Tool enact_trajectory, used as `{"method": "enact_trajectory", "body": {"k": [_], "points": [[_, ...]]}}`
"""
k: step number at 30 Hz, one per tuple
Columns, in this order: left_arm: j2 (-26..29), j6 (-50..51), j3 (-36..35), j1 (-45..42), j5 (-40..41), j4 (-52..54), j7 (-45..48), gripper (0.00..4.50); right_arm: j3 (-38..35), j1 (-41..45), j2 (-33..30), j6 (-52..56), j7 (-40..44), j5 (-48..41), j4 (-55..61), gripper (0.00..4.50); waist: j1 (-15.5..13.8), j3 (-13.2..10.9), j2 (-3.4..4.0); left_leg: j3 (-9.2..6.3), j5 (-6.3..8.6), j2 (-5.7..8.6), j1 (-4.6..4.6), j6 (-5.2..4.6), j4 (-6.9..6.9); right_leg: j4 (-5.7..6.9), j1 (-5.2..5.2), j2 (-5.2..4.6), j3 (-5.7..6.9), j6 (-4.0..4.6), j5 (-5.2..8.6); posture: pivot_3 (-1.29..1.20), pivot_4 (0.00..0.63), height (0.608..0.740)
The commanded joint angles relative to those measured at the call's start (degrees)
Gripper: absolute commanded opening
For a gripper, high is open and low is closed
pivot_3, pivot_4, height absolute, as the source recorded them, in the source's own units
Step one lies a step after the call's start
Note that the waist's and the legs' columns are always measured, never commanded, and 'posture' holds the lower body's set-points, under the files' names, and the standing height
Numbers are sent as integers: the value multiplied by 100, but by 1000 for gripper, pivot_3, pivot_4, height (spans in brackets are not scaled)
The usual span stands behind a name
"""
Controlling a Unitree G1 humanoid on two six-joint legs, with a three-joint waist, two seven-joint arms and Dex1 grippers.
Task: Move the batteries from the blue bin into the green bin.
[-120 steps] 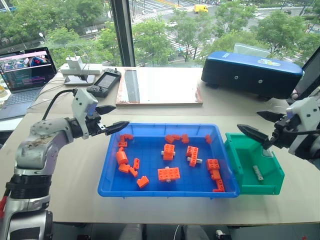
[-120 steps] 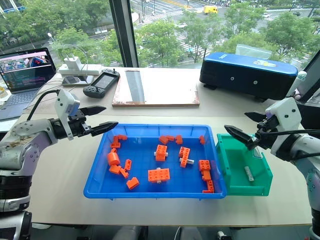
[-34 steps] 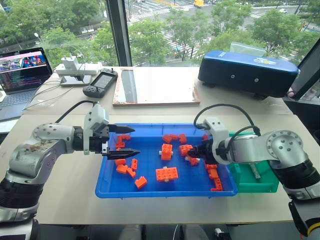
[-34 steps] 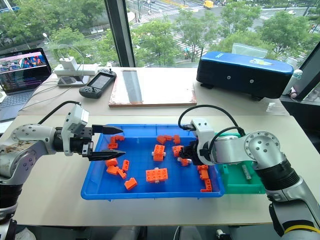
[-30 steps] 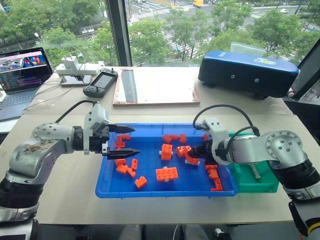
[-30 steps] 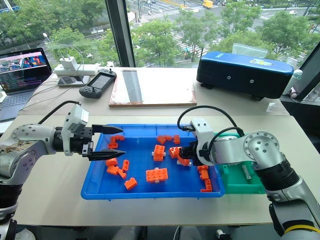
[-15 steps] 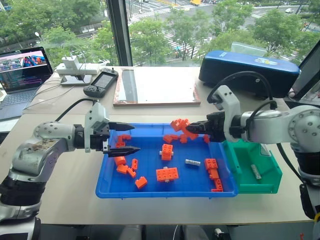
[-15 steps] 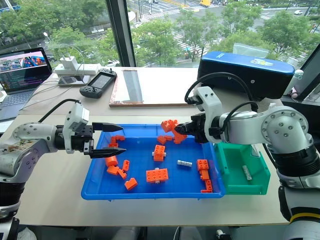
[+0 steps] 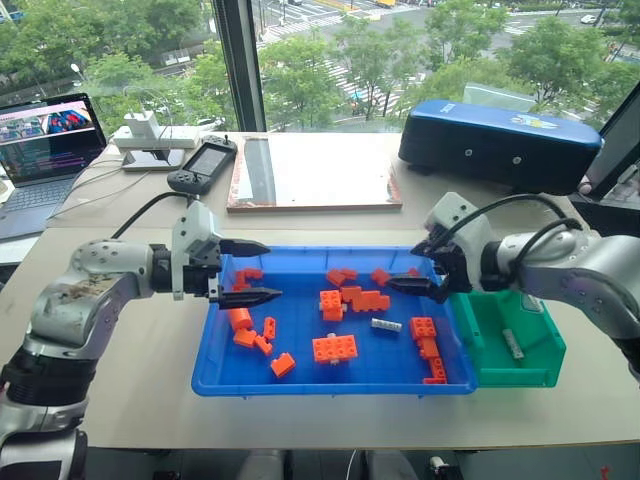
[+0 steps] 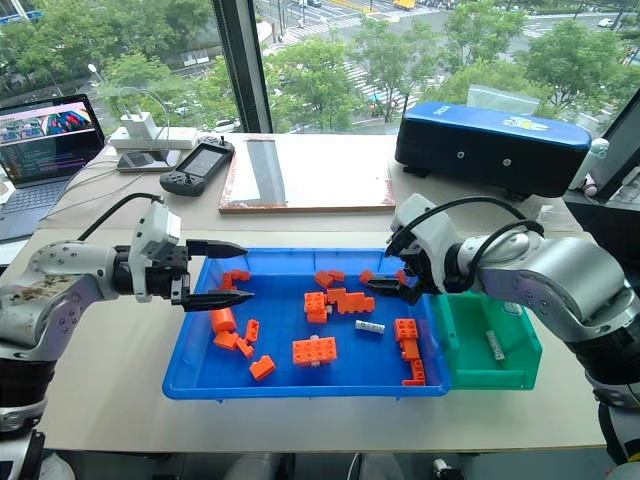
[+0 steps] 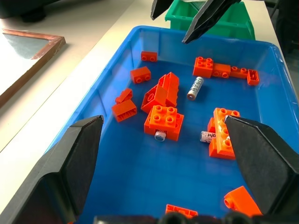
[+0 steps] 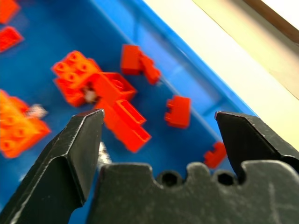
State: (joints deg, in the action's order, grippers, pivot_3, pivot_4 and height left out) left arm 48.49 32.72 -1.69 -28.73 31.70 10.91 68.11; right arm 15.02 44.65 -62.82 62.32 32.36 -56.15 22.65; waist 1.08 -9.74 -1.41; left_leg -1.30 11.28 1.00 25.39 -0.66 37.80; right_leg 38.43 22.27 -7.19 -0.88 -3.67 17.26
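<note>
The two eye views look from the robot's head, forward and down at the table, and share almost the same scene. The left wrist view looks along the blue bin from low and close. The right wrist view looks down into the same bin from very near.

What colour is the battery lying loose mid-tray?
Silver-grey with dark print, the battery shows best in the left wrist view.

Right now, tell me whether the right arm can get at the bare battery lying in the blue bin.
Probably yes: the battery lies uncovered, apart from the bricks, just below the open right gripper.
</note>
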Motion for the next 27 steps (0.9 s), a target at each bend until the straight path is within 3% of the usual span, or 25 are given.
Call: {"method": "enact_trajectory", "body": {"k": [1, 10, 24, 25, 27], "points": [[17, -63, 12, -141, 91, 55, 198, 4500, -199, -162, -199, 185, 985, -264, 697, 4406, -8, 0, 0, -1, 1, -1, -1, -1, 1, 0, -2, 0, 2, 0, 0, 0, 150, 732], [265, 294, -12, -75, 430, 340, 714, 4500, 685, -705, 197, -254, 1403, 1261, 741, 4406, -3, 0, -1, -1, 1, 3, -1, -1, 4, 1, -1, -1, 2, 0, 0, 0, 150, 732], [608, 423, -109, 169, 539, 589, 823, 4500, 1003, -842, 855, -645, 1593, 2890, -200, 4406, -14, 0, -1, -1, 0, 5, -2, 0, 5, 6, -1, 0, 2, 0, 0, 0, 150, 732], [608, 418, -108, 167, 530, 585, 814, 4500, 1039, -883, 913, -646, 1583, 2980, -250, 3886, -14, 0, -1, -1, 0, 5, -2, 0, 5, 6, -1, 0, 2, 0, 0, 0, 150, 732], [612, 405, -98, 149, 512, 563, 815, 4500, 1052, -921, 1011, -612, 1601, 3082, -310, 3315, -12, 0, -1, -1, 0, 5, -2, 0, 5, 6, -1, 0, 2, 0, 0, 0, 150, 732]]}}
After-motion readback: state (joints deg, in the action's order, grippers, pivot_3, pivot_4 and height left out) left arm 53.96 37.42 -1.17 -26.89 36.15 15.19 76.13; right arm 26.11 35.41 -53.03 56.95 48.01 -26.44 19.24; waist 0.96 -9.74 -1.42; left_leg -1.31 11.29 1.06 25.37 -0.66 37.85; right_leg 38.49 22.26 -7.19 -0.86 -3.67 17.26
